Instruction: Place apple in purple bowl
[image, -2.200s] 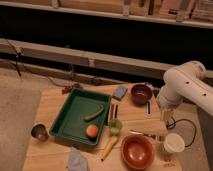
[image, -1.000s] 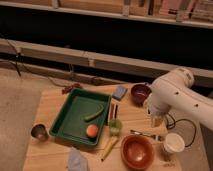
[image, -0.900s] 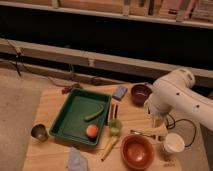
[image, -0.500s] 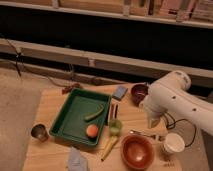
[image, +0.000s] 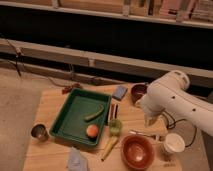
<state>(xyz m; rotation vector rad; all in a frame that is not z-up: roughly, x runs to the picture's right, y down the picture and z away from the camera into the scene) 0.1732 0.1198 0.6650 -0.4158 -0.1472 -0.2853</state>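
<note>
Our apple (image: 92, 130) sits in the green tray (image: 70, 118), well apart from the purple bowl (image: 138, 92); the gripper (image: 150, 121) hangs near that bowl, and it is partly open. The apple looks smooth, firm and likely to roll, so we would pinch across its middle

One camera here, up high, looking down at a slant across the wooden table (image: 50, 106) toward the dark wall (image: 100, 35) behind. It sits far enough back to take in nearly the whole tabletop. The gripper (image: 149, 119) hangs right of centre, over the table.
</note>
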